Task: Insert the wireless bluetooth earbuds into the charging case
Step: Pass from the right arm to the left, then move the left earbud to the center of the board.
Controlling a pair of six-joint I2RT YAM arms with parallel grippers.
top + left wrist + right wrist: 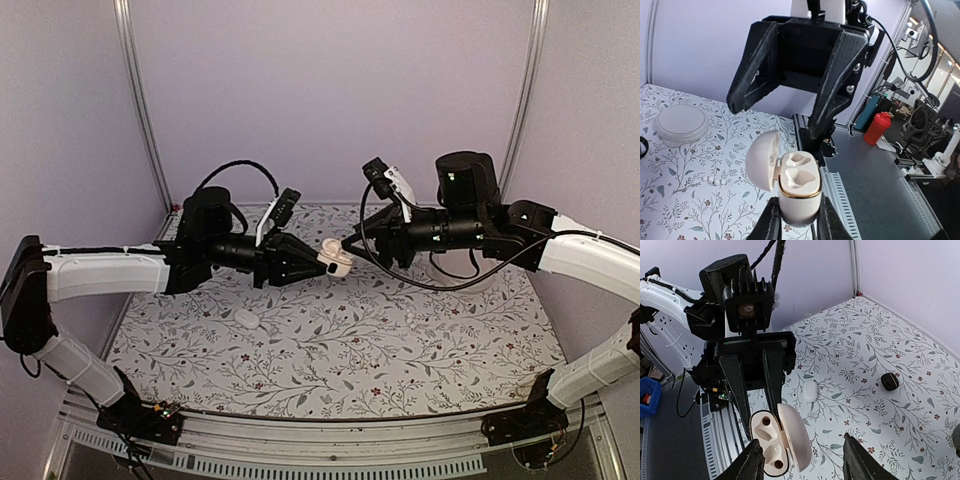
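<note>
While the left gripper (800, 222) clamps the charging case (799, 192) in mid-air, lid hinged open, its 2 wells look empty. Right gripper (777, 120) faces the case mouth, jaws spread, holding nothing. 2 earbuds lie on the table (400, 350), open room around them.

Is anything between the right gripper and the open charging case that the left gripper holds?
Nothing visible does. The left gripper holds the charging case aloft, its lid hinged aside, so the wells face the open right gripper with only air between them.
</note>
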